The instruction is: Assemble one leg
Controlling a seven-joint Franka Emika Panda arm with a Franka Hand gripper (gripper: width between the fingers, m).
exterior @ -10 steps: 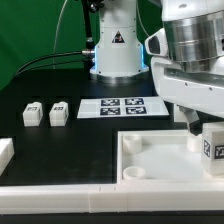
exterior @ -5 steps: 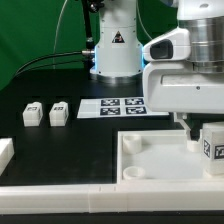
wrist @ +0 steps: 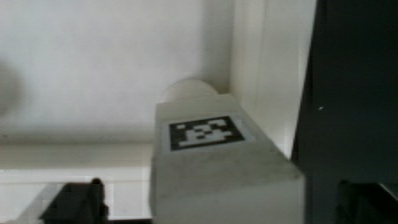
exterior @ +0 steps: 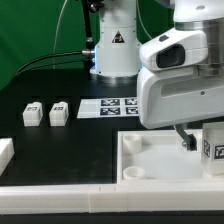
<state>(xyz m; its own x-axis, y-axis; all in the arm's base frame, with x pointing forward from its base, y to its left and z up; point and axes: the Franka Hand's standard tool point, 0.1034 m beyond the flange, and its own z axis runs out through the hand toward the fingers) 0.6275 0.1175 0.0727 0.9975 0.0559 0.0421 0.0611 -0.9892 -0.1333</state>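
In the exterior view you'll find the leg [exterior: 213, 148] standing in the tray [exterior: 160, 166] at that view's right, tag toward the camera. One dark finger [exterior: 186, 139] hangs just beside it under the arm's white bulk. Two spare legs [exterior: 32, 114] wait on the table [exterior: 85, 140] side by side, near the marker board [exterior: 112, 106]. In the wrist view the pincer [wrist: 217, 203] is spread wide, a fingertip on either side of the leg [wrist: 210, 135] with a gap on both flanks (nothing gripped yet). It straddles the leg so that closing should catch its flat sides. The tray's wall runs close alongside, so I judge you have little room on that side.
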